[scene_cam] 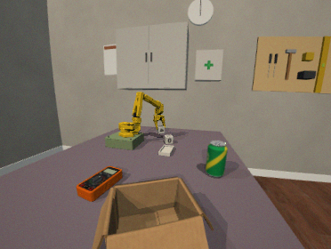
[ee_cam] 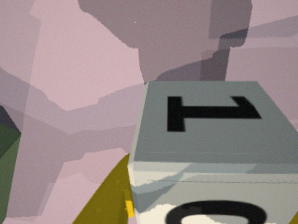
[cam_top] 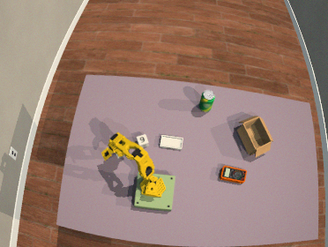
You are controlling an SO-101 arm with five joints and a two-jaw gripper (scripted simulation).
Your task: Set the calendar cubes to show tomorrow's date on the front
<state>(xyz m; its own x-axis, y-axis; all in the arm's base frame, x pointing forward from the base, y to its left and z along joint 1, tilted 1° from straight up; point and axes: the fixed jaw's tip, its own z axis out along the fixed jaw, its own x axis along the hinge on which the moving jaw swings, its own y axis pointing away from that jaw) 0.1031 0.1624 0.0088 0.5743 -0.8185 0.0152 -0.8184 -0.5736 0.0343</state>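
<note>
My gripper is shut on a white cube, held above the table left of the other cube in the top view. In the wrist view its upper visible face carries a 1 lying sideways; the face below carries a round digit like a 0, partly cut off. The second cube stands on the table beside the tray. Its top reads like a 9 in the top view, and a side reads 0 in the exterior view. The white tray is empty. Its month name is not readable.
A green can stands behind the tray to the right. An open cardboard box and an orange multimeter are farther right. The arm's green base is near the front.
</note>
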